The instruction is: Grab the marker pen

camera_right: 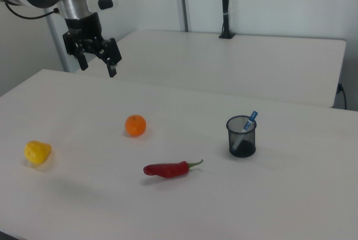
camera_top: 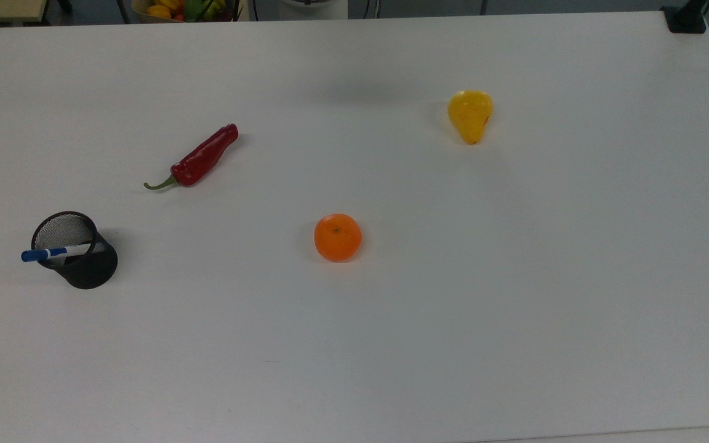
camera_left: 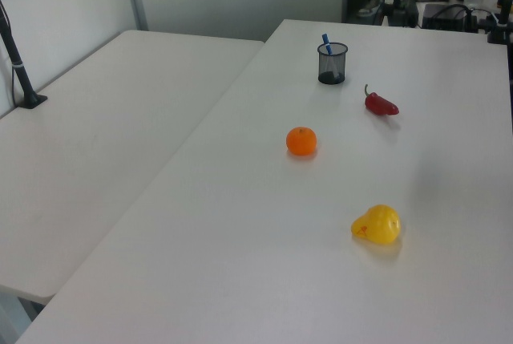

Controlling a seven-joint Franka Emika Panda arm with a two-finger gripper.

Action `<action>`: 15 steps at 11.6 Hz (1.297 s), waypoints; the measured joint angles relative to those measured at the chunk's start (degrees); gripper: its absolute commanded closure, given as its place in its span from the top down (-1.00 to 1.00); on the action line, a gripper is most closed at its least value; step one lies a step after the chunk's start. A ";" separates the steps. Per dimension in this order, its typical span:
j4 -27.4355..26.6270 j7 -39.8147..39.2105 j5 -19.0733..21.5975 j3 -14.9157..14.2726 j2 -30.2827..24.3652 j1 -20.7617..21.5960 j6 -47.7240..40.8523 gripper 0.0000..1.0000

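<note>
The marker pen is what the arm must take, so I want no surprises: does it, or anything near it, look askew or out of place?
Nothing is damaged or spilled. The marker pen leans in the upright black mesh cup, blue cap out over the rim.

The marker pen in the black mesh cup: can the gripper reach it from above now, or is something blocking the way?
Probably yes. The marker pen leans in the mesh cup, blue end above the rim. The open gripper hangs high, far off, nothing between; the chilli and orange lie low.

Black wire-mesh cup, matt white tabletop, glossy chilli.
</note>
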 measured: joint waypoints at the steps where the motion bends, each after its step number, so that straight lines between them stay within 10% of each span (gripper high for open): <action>1: 0.03 -0.04 0.00 -0.18 0.00 -0.02 0.00 1.00; 15: -0.38 -0.17 -0.03 -12.20 8.25 -1.28 32.85 1.00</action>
